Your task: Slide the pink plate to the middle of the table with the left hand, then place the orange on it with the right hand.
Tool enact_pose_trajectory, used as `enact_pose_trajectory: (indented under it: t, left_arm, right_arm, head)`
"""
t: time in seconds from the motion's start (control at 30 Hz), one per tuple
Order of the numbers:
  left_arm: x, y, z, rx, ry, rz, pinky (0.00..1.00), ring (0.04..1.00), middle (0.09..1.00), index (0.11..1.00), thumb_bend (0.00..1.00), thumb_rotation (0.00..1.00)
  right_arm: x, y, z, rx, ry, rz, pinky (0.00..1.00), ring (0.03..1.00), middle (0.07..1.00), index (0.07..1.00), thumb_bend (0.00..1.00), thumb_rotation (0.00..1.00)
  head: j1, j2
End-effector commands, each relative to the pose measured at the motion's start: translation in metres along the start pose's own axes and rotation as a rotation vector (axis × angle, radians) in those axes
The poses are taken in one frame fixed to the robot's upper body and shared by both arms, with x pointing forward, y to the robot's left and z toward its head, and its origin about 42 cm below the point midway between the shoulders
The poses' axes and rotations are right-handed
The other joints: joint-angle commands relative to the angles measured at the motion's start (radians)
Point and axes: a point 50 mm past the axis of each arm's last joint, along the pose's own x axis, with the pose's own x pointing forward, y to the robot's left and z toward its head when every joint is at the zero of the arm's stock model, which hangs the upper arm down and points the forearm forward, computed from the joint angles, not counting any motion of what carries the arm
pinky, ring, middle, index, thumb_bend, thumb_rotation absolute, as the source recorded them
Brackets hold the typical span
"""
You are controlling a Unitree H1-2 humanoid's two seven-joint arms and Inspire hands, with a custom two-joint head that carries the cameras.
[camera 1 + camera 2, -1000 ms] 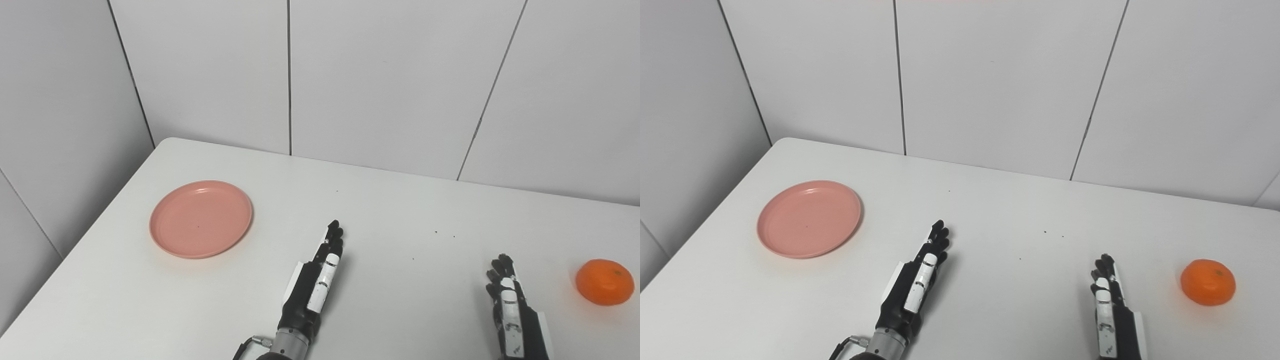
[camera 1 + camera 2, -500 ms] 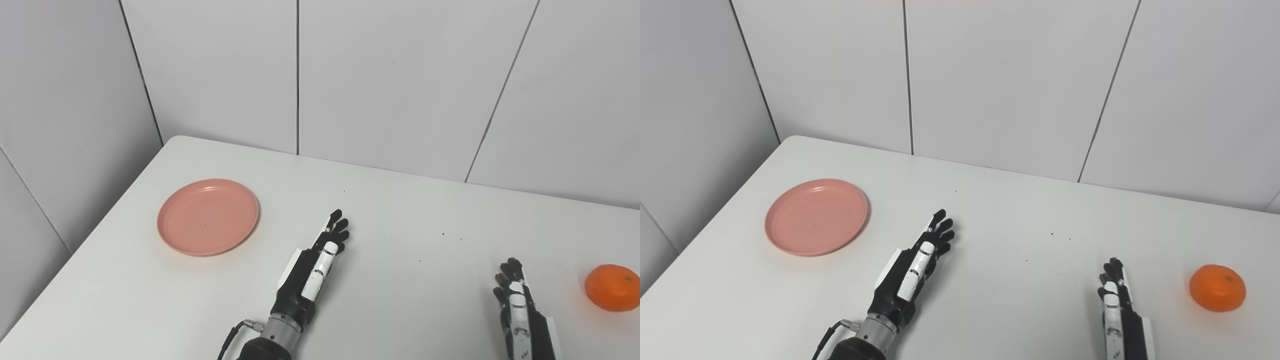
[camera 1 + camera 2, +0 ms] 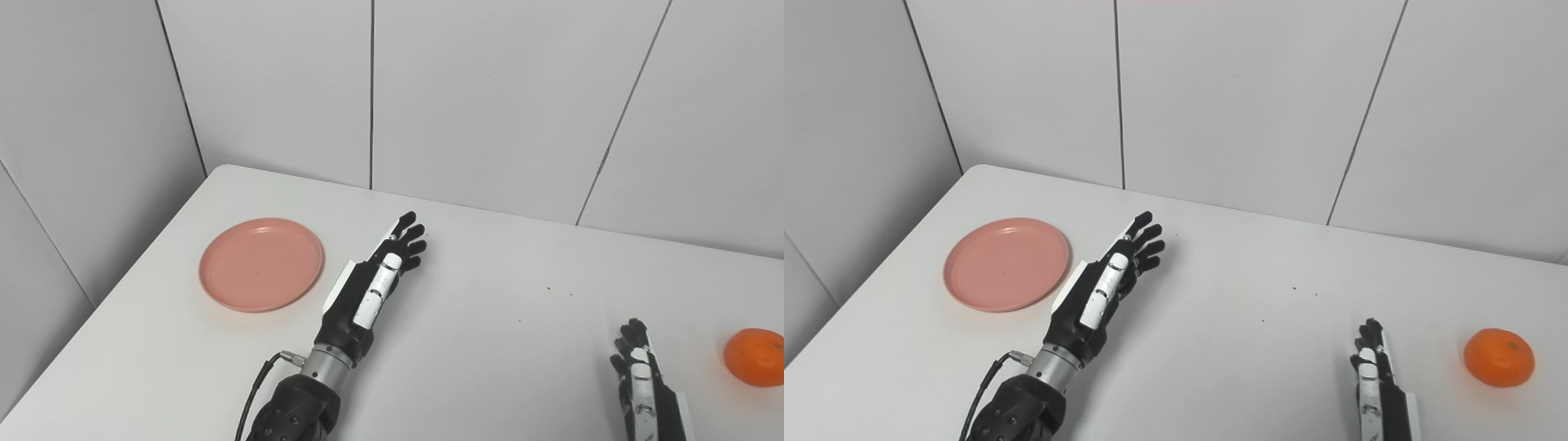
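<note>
the pink plate (image 3: 261, 264) lies at centre left of the frame on the counter (image 3: 490, 318), untouched. left hand (image 3: 367, 288) is just beside it, fingers apart, holding nothing. right hand (image 3: 1375, 380) waits at bottom right, fingers straight, near the orange (image 3: 1499, 357). imo hook the plate's far-left rim w/ flat fingers, then drag slowly to the middle.

I can read no text, label, brand or number anywhere in either view. The plate (image 3: 260, 264), orange (image 3: 1499, 357), counter (image 3: 490, 318) and both hands carry no legible marking.
</note>
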Motion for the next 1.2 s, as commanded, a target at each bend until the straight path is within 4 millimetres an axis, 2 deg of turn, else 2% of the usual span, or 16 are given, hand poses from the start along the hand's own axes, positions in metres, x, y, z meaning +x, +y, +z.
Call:
enact_pose_trajectory:
  t: [0.0, 0.13, 0.23, 0.4, 0.53, 0.63, 0.97, 1.07, 1.17]
  left_arm:
    - [0.013, 0.002, 0.023, -0.017, -0.088, 0.009, 0.89, 0.889, 0.91, 0.903, 0.44, 0.94]
    - [0.019, 0.021, 0.038, 0.005, -0.127, 0.041, 0.88, 0.888, 0.904, 0.893, 0.38, 0.94]
    - [0.023, 0.035, 0.046, 0.032, -0.137, 0.056, 0.89, 0.894, 0.91, 0.897, 0.38, 0.94]
    - [0.031, 0.064, 0.053, 0.073, -0.136, 0.091, 0.86, 0.876, 0.891, 0.875, 0.39, 0.97]
    - [0.033, 0.079, 0.056, 0.078, -0.128, 0.102, 0.87, 0.876, 0.888, 0.87, 0.39, 0.99]
    - [0.037, 0.097, 0.061, 0.059, -0.122, 0.134, 0.86, 0.869, 0.878, 0.863, 0.4, 0.94]
    - [0.052, 0.142, 0.081, 0.042, -0.129, 0.199, 0.86, 0.867, 0.873, 0.859, 0.35, 0.98]
    - [0.056, 0.153, 0.09, 0.035, -0.135, 0.25, 0.83, 0.852, 0.86, 0.844, 0.32, 0.94]
    - [0.058, 0.165, 0.094, 0.034, -0.129, 0.284, 0.83, 0.853, 0.858, 0.844, 0.32, 0.96]
  right_arm:
    - [0.005, -0.001, 0.009, 0.005, -0.073, 0.009, 1.0, 0.973, 0.968, 0.967, 0.34, 1.0]
    - [0.006, -0.001, 0.007, 0.009, -0.065, 0.012, 1.0, 0.975, 0.972, 0.973, 0.35, 1.0]
    - [0.007, -0.001, 0.007, 0.009, -0.063, 0.008, 1.0, 0.974, 0.974, 0.975, 0.34, 1.0]
    - [0.007, -0.001, 0.008, -0.008, -0.063, 0.001, 1.0, 0.965, 0.963, 0.967, 0.35, 1.0]
    - [0.007, -0.002, 0.008, -0.004, -0.061, -0.001, 1.0, 0.967, 0.961, 0.964, 0.35, 1.0]
    - [0.007, -0.003, 0.008, -0.008, -0.06, 0.002, 1.0, 0.97, 0.965, 0.968, 0.35, 1.0]
    - [0.008, -0.005, 0.006, 0.007, -0.067, 0.01, 1.0, 0.979, 0.978, 0.978, 0.34, 1.0]
    - [0.008, -0.005, 0.008, 0.007, -0.063, 0.009, 1.0, 0.977, 0.975, 0.979, 0.34, 1.0]
    - [0.008, -0.005, 0.008, 0.004, -0.068, 0.011, 1.0, 0.975, 0.973, 0.976, 0.34, 1.0]
  head:
    - [0.0, 0.0]
    - [0.006, 0.001]
    - [0.007, 0.003]
    - [0.011, 0.001]
    - [0.011, 0.001]
    - [0.013, 0.0]
    - [0.041, -0.012]
    - [0.043, -0.011]
    - [0.044, -0.012]
